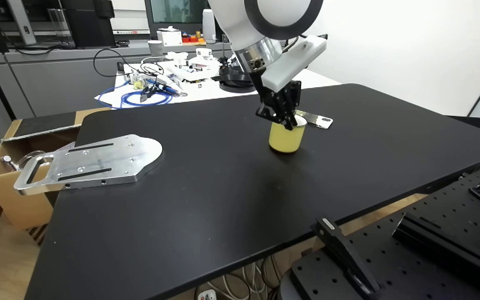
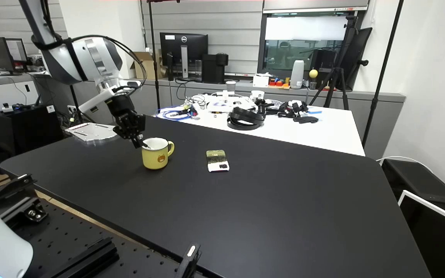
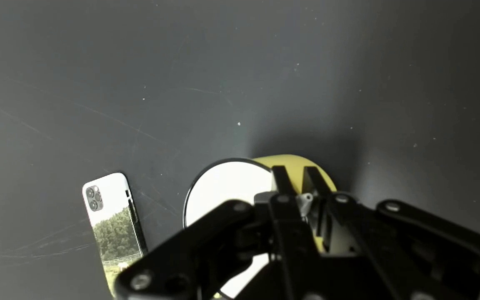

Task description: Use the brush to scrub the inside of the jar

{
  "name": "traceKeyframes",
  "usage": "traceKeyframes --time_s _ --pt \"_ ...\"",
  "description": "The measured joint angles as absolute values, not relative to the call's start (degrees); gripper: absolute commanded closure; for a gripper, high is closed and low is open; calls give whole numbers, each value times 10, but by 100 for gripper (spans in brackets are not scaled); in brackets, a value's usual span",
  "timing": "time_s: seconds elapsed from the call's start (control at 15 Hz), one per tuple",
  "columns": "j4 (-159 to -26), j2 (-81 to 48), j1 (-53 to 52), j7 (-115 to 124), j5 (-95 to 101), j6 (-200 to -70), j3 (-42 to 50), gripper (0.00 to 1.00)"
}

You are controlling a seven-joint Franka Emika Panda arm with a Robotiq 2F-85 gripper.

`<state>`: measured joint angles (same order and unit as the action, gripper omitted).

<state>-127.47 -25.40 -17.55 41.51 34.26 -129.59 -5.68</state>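
Mug (image 2: 155,159) set well in from table edges (image 1: 240,260), brush (image 3: 305,200) pinched overhead by nearly closed gripper (image 3: 297,181), phone (image 2: 218,160) laid near

On the round-cornered black desk (image 1: 190,233) before me, a flat smartphone (image 3: 117,233) lies lenses up, its back picturing green trees beneath plain white. Well apart, a silver metal plate (image 1: 102,158) with a cut-out handle juts past the desk's edge near an open brown cardboard box (image 1: 19,202). Beyond, a white desk (image 2: 338,131) bears looped blue cable (image 1: 150,103) and round black bands (image 2: 249,113); behind that, a black flat-screen monitor (image 2: 172,50) stands on a grey ledge (image 2: 377,95).
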Motion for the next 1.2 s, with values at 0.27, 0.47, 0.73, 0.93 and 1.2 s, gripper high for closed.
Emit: traceKeyframes --time_s 0.27,0.47,0.73,0.93,1.2 --pt "-1260 -251 -177 405 328 -1281 -56 97" --pt "-1245 -248 -178 397 315 -1265 -56 97" --pt "-1231 -246 -181 391 305 -1249 -56 97" --pt "-1216 -242 -184 383 295 -1231 -56 97" --pt "-1195 -225 -187 370 281 -1200 -56 97"
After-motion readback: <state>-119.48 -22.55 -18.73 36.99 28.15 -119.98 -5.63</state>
